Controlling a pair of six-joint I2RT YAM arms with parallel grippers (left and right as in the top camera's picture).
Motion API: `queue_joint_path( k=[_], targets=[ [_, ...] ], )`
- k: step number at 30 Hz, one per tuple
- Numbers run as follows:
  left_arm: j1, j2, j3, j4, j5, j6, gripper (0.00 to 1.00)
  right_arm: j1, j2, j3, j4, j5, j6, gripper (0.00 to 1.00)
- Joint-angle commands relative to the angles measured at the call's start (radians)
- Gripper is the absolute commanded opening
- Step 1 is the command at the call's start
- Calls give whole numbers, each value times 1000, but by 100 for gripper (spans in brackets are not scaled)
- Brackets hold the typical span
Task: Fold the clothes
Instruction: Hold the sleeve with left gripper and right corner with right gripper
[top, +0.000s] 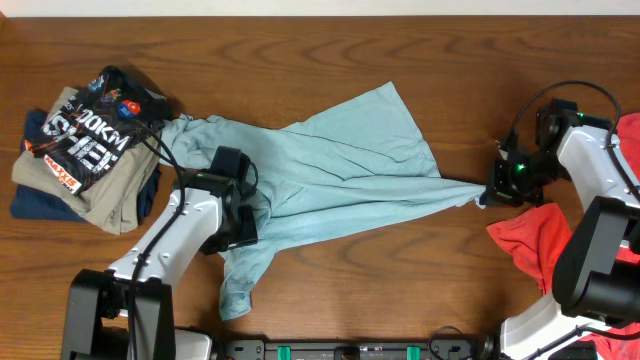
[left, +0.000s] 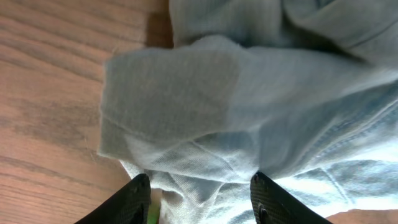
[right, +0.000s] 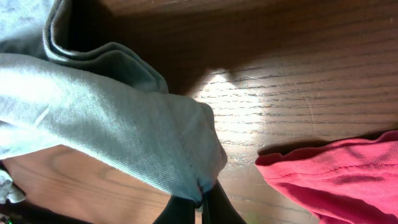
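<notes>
The pale blue-grey T-shirt (top: 340, 165) lies crumpled across the middle of the table, pulled into a taut point toward the right. My right gripper (top: 492, 190) is shut on that stretched corner; in the right wrist view the fingers (right: 200, 208) pinch the bunched shirt fabric (right: 112, 124) just above the wood. My left gripper (top: 240, 218) is over the shirt's left part. Its jaws (left: 202, 199) are open, with a fold of the shirt (left: 205, 106) lying between and ahead of them. The coral-red garment (top: 530, 240) lies bunched at the right, and also shows in the right wrist view (right: 339, 180).
A stack of folded clothes (top: 85, 150), with a black printed item on top, sits at the far left. The table is brown wood (top: 320, 50). My right arm's base stands beside the red garment at the table's right edge.
</notes>
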Motion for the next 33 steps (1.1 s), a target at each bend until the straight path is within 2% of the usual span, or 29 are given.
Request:
queue_joint_path(
  k=[1, 13, 17, 25, 33],
  targets=[
    [-2, -9, -26, -5, -27, -6, 53, 18, 1, -5, 0, -2, -15, 1],
    [-2, -9, -44, 31, -26, -6, 53, 18, 1, -5, -3, 15, -14, 1],
    [-2, -9, -44, 50, -27, -6, 48, 18, 1, -5, -3, 15, -14, 1],
    [-2, -9, -62, 59, -27, -6, 47, 18, 1, -5, -4, 15, -14, 1],
    [-2, -9, -63, 71, -27, -6, 31, 18, 1, -5, -5, 15, -14, 1]
  ],
)
